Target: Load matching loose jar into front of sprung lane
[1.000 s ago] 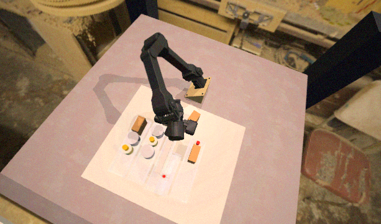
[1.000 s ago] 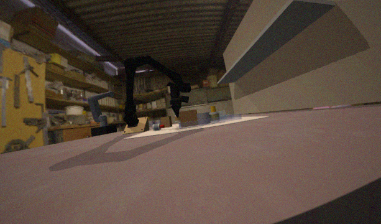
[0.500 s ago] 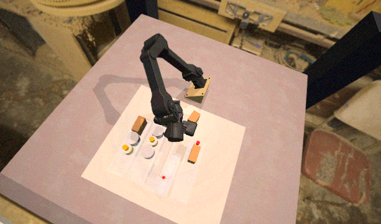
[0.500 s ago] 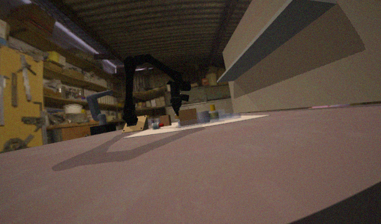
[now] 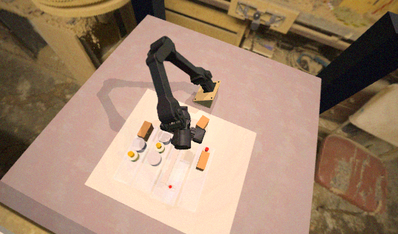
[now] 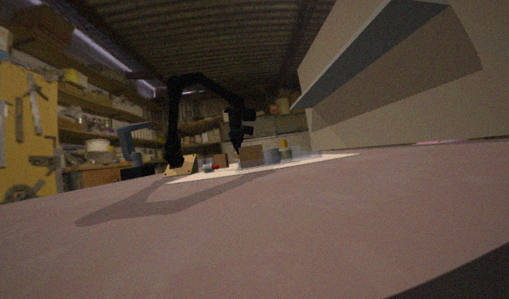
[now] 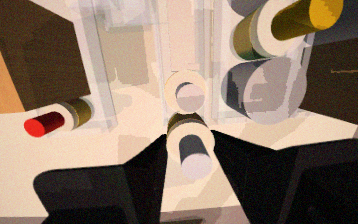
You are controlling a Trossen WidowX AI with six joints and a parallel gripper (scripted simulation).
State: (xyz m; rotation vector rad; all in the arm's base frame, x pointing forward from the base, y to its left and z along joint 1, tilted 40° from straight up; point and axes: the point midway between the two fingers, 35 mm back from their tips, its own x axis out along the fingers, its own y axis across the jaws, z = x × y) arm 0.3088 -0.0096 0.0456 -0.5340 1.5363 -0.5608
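- Loose jar point(image 7: 189, 147): small cylinder, cream body, olive band, pale grey lid; smooth, matte. My gripper point(image 7: 188, 136) is clamped on it, black fingers pressing both sides, at 6 o'clock in the wrist view.
- Lane jar point(image 7: 185, 94): same cream body and grey lid, standing just past the held one at 12 o'clock, inside the clear-walled sprung lane point(image 7: 180, 45). The two look close; I can't tell if they touch.
- Lane walls are see-through plastic, straight rails running toward 12 o'clock.
- Next lane at 2 o'clock: wide grey cylinder point(image 7: 262, 90), and behind it a cream jar with a yellow lid point(image 7: 290, 25).
- At 9 o'clock, a red-capped jar point(image 7: 55, 121) stands upright on the cream mat point(image 7: 10, 150).
- Brown box point(image 7: 35, 50) at 10 o'clock, flat-faced, wood-toned.
- Top view: gripper point(image 5: 182, 140) sits over the lane rack on the mat, orange block point(image 5: 202, 160) at 3 o'clock.
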